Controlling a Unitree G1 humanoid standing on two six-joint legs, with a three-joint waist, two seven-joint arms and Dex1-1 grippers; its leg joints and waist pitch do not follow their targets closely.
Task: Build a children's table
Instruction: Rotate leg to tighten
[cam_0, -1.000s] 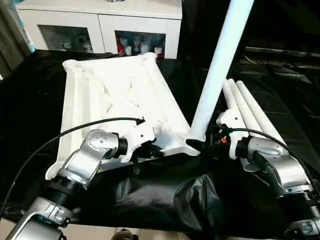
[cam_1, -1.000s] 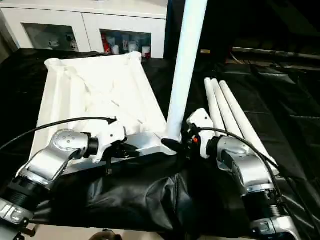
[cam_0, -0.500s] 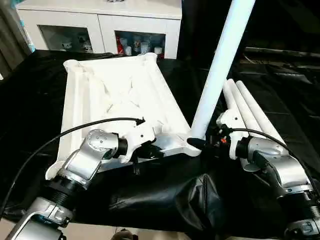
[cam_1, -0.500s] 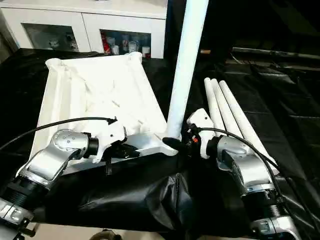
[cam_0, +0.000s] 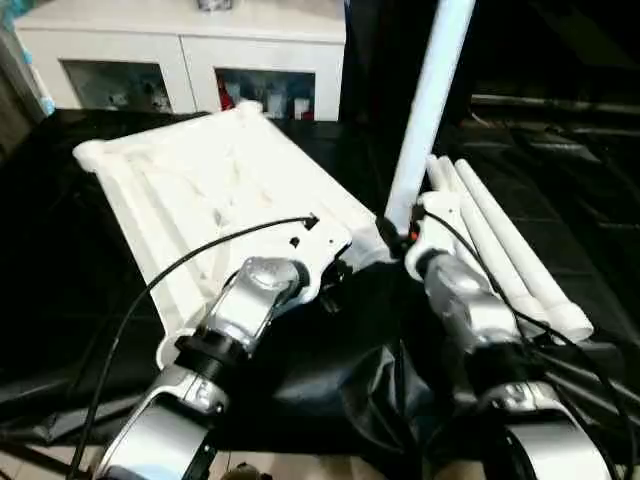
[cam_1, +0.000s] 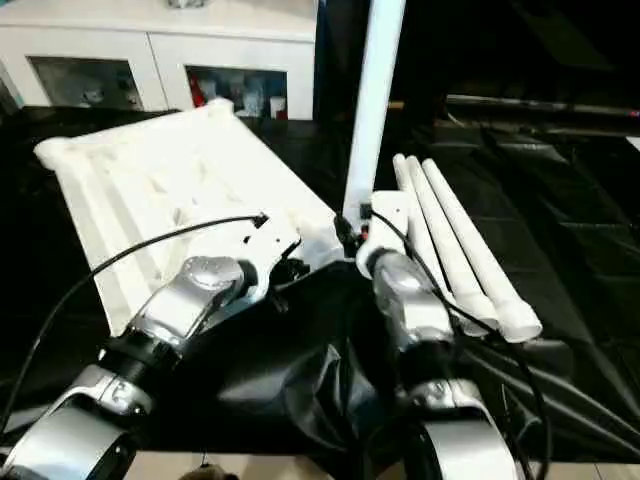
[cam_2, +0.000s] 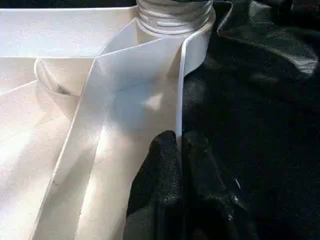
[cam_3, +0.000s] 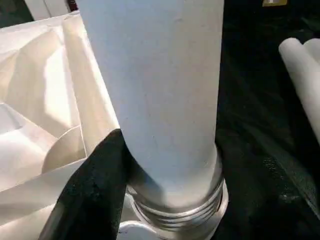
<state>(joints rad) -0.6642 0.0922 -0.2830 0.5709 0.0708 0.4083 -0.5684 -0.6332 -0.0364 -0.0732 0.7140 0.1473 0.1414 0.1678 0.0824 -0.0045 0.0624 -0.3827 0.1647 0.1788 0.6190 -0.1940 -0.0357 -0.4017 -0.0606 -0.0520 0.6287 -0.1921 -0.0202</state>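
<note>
- The tabletop lies upside down on the black-draped bench, ribs up, its long side running away from the robot
- The left fingers are pinched nearly closed on the thin rim wall at the near corner; that grip should stay firm and low, I think, so the top cannot slide or tip while the leg is worked
- Just past that pinch sits the round corner socket, with the threaded end of a leg in it; the threads show above the socket, so by my reading the leg is not fully home
- The upright leg stands in that corner, leaning slightly; I would keep it square to the socket, since a tilted start risks crossed threads
- The right fingers sit about halfway open at the base of the leg, one black finger against its side just above the threads; I cannot tell whether they truly clamp it
- To turn it well, grip close to the base, twist in short strokes and regrip
- Three spare legs lie side by side on the bench to the right, close to the right arm; that elbow should stay clear of them
</note>
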